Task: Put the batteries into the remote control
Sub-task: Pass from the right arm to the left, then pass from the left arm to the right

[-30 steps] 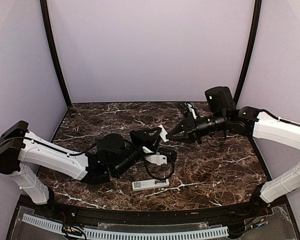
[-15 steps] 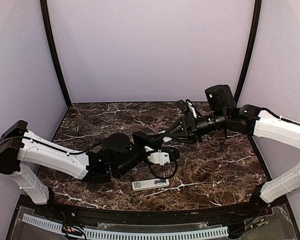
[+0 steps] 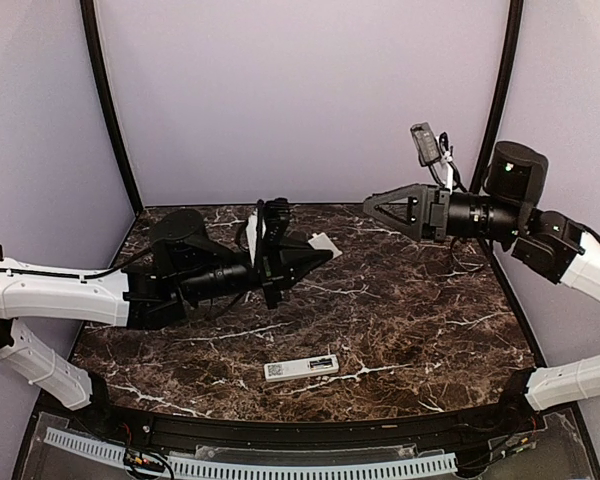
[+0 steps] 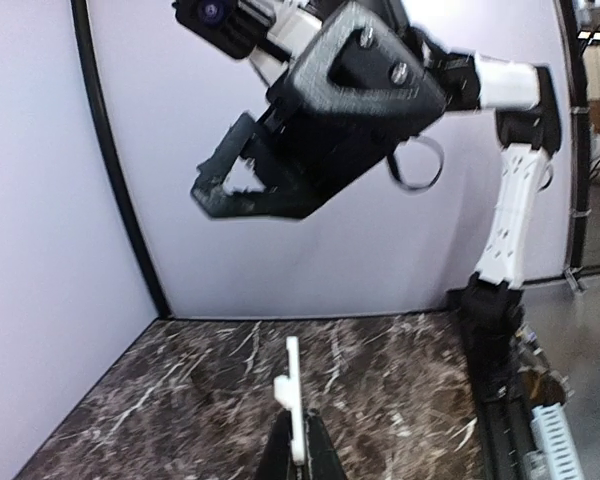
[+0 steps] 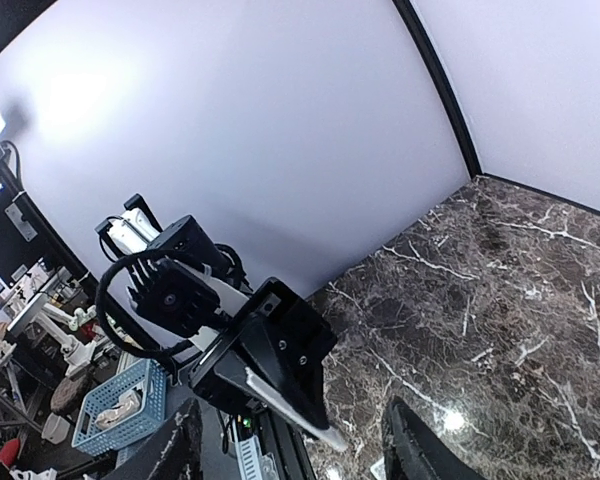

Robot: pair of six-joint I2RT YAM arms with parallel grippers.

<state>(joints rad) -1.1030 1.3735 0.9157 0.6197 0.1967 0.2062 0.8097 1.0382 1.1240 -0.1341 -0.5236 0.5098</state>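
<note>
Your left gripper (image 3: 315, 252) pinches a thin white piece (image 3: 326, 243); your right gripper (image 3: 375, 208) is spread. The remote control (image 3: 301, 368) lies by the bench's (image 3: 430, 330) near edge.

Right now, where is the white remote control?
In the top view, the slim white rectangular plastic remote control lies on the dark marble table near the middle of its front edge, untouched; the raised left claw grips a thin white piece.

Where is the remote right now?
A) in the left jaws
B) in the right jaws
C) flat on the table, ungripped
C: the remote lies flat on the table near its front edge; the left gripper holds only a thin white piece.
</note>
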